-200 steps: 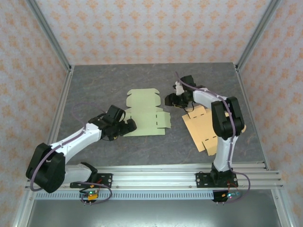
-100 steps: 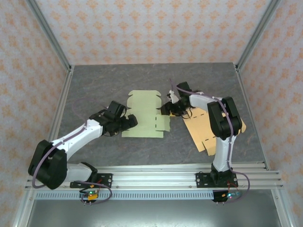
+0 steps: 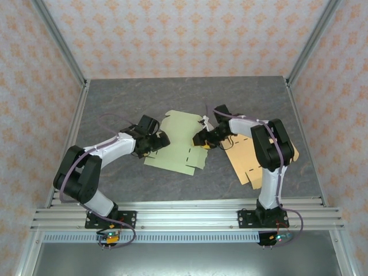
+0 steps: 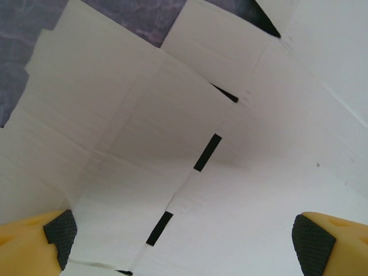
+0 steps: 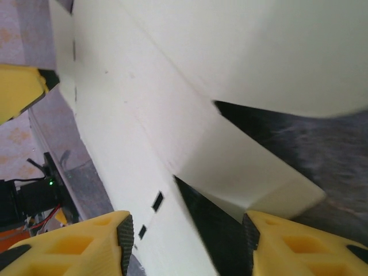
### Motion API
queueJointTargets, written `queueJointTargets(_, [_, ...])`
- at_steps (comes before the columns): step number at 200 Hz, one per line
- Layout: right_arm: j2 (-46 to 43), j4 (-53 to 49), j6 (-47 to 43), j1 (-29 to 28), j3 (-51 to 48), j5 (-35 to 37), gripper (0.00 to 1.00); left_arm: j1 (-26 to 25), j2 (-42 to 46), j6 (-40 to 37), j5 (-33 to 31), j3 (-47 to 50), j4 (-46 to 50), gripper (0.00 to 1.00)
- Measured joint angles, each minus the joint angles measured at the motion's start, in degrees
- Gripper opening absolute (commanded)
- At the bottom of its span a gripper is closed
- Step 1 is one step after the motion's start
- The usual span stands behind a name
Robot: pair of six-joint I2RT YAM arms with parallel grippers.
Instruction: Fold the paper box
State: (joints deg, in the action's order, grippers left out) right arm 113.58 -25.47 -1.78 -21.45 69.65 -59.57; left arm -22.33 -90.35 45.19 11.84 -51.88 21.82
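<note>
We see the counter [image 3: 115, 98] from above and behind; both wrist cameras look closely at the paper box [image 3: 175, 149], shared by all views

Left arm [image 3: 109, 150]: white shells, black joint housings, and a thin purple cable [image 3: 105, 117] along the links. Right arm [image 3: 270, 146]: same build and same cable colour. Black base plates [image 3: 261, 217] sit on a silver rail, with a green light [image 3: 109, 234] below each. Left pincer [image 4: 187, 236]: yellow fingers [image 4: 339, 241] with black cross-hatched pads [image 4: 60, 230]. Right pincer [image 5: 187, 241] matches.
</note>
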Motion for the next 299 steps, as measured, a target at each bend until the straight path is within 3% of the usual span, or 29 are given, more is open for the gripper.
queueJointTargets(41, [0.0,-0.1,0.0,-2.0,0.0,-1.6,0.41,0.7,-2.1,0.5,-0.5,-0.7,-0.4,1.0])
queueJointTargets(120, [0.0,-1.6,0.0,-2.4,-0.4,-1.9,0.43,1.9,-2.2,1.5,-0.7,-0.7,-1.1,1.0])
queueJointTargets(160, [0.5,-4.0,-0.8,-2.4,-0.8,-1.9,0.4,2.3,-2.2,1.5,-0.7,-0.7,-2.2,1.0])
queueJointTargets(197, [1.4,-5.1,-1.9,-2.9,-0.6,-2.0,0.28,2.3,-3.0,1.6,-0.3,-0.7,-3.2,1.0])
queueJointTargets(216, [2.2,-5.6,-2.6,-4.0,-0.6,-2.0,0.1,2.5,-3.0,1.8,-0.1,-0.7,-3.3,1.0])
queueJointTargets(227, [2.4,-5.8,-3.3,-4.5,-0.4,-2.3,0.05,2.6,-3.0,1.9,0.1,-0.7,-3.4,1.0])
queueJointTargets(264, [2.2,-5.9,-3.2,-4.9,0.1,-1.6,0.0,4.1,-2.2,2.2,2.0,-0.7,-3.2,1.0])
queueJointTargets(299, [-2.6,-6.1,-3.2,-5.0,0.3,5.6,0.0,8.0,6.8,1.9,2.1,-2.3,1.3,1.0])
